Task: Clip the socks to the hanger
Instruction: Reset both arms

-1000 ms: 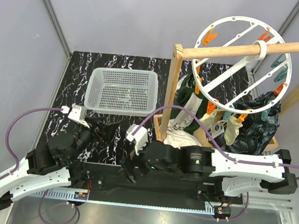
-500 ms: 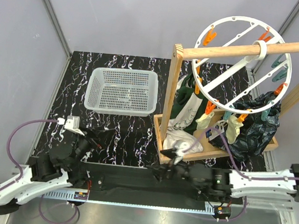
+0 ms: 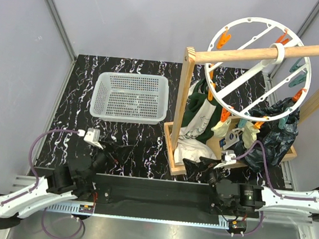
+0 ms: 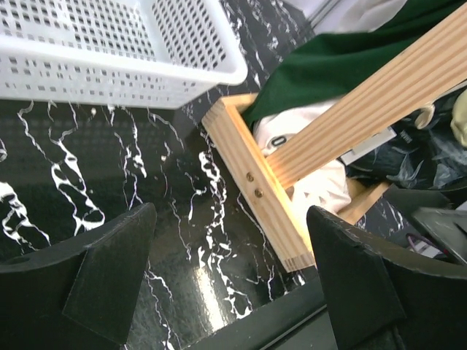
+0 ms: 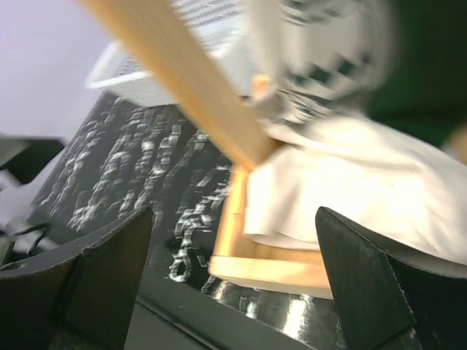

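The hanger (image 3: 259, 67), a white ring with spokes and orange and teal pegs, hangs on a wooden rod at the upper right. Two pale yellow socks (image 3: 221, 125) hang from orange pegs on its near rim, the second one (image 3: 249, 137) to the right. My left gripper (image 3: 111, 149) is open and empty, low over the black marble table, left of the wooden stand; in the left wrist view (image 4: 230, 219) its fingers frame the stand's corner. My right gripper (image 3: 210, 168) is open and empty at the stand's near edge; the blurred right wrist view (image 5: 233, 219) shows it before a white cloth.
A white mesh basket (image 3: 130, 97) stands at the back left. The wooden stand's base frame (image 3: 170, 146) holds a white cloth (image 3: 193, 151), a dark green-and-white garment (image 3: 197, 109) and a black bag (image 3: 274, 136). The wooden rod (image 3: 267, 52) crosses above.
My right arm has drawn back to the right, from mid-table to the stand's near edge. My left arm has lowered its gripper.
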